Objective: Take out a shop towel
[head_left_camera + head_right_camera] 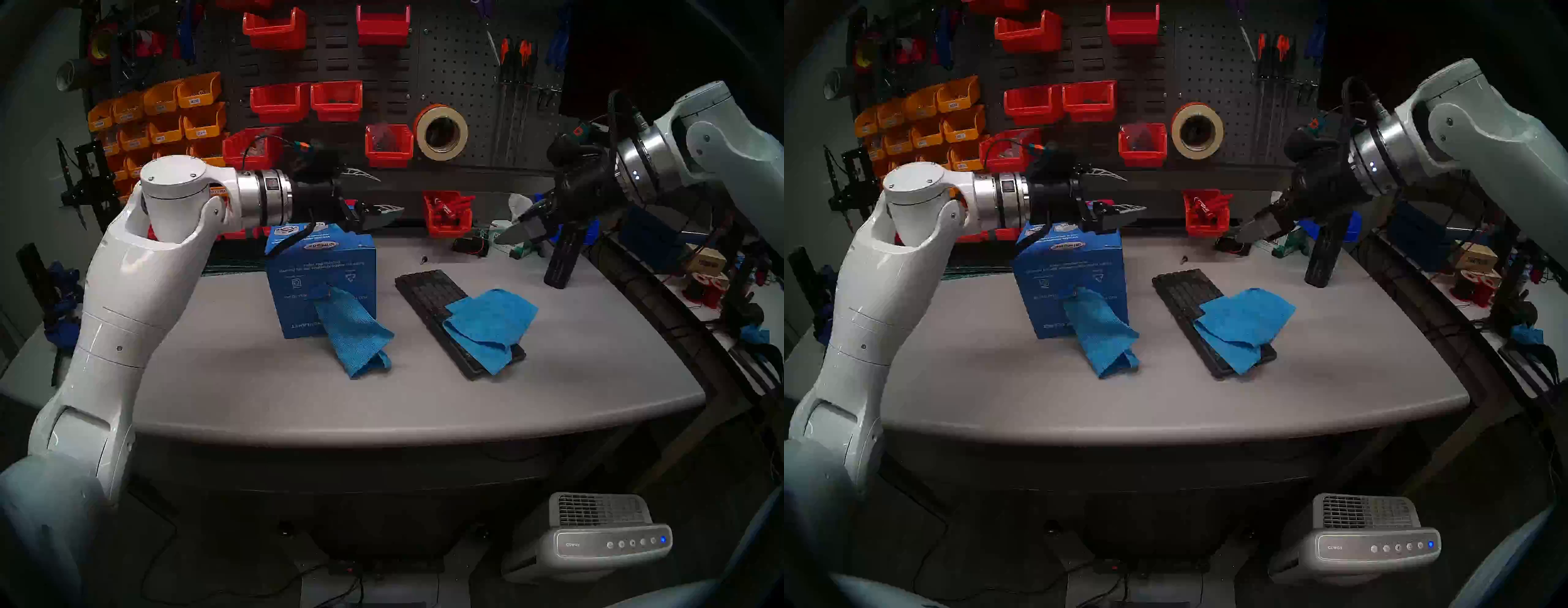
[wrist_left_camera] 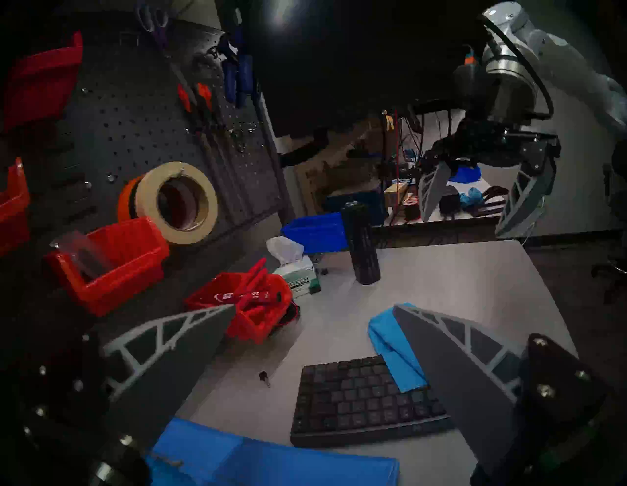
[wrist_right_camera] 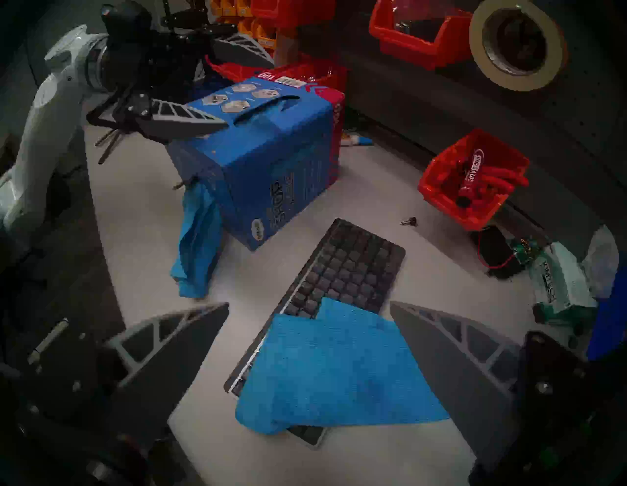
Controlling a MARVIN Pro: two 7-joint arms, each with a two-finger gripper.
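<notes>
A blue printed cardboard box [image 1: 320, 280] stands on the grey table [image 1: 254, 395]. One bright blue shop towel [image 1: 352, 335] hangs from the slot in its front face down onto the table. A second shop towel [image 1: 488, 322] lies crumpled over the near half of a black keyboard [image 1: 428, 293]. My left gripper [image 1: 388, 193] hovers open and empty just above the box's top, pointing right. My right gripper [image 1: 509, 227] hangs open and empty above the back right of the table. In the right wrist view the towel on the keyboard [image 3: 332, 366] lies below my open fingers [image 3: 441, 356].
At the back stand a red bin of markers [image 1: 447, 212], a black cylinder [image 1: 564, 259], a tissue box [image 3: 556, 281] and a small screw [image 1: 423, 259]. A pegboard with bins and a tape roll [image 1: 441, 132] rises behind. An air purifier [image 1: 602, 535] sits on the floor.
</notes>
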